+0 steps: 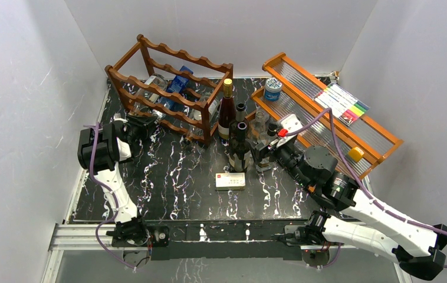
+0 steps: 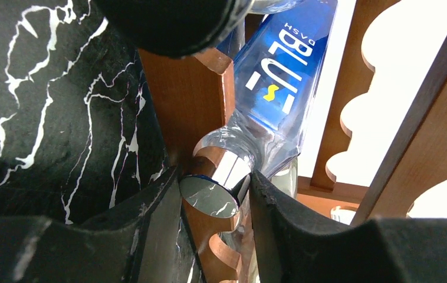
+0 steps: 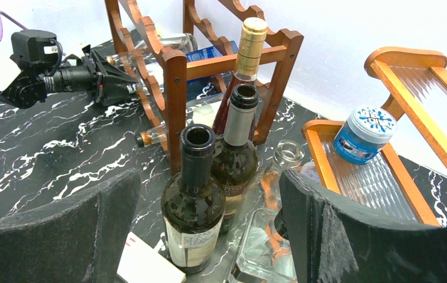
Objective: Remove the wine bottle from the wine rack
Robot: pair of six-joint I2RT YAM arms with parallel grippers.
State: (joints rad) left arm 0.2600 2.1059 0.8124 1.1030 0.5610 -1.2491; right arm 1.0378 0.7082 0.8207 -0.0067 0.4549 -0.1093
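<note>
The dark reddish-brown wine rack [image 1: 180, 56] stands at the back left and holds several bottles lying down. My left gripper [image 1: 141, 125] is at its left end. In the left wrist view its fingers [image 2: 292, 224] close on the silver cap [image 2: 212, 194] of a clear bottle with a blue label [image 2: 280, 76], whose neck rests in a scallop of the rack rail [image 2: 191, 100]. My right gripper [image 1: 266, 144] is open and empty. In its wrist view a dark standing bottle [image 3: 193, 200] shows between its spread fingers [image 3: 208, 175].
Several upright bottles stand right of the rack: a gold-capped one [image 1: 227, 109], dark ones [image 1: 239, 147] and a clear glass one [image 3: 268, 236]. A white box [image 1: 230, 180] lies in front. An orange-brown stepped shelf [image 1: 380, 154] holds a blue jar [image 1: 273, 88] and markers [image 1: 344, 103].
</note>
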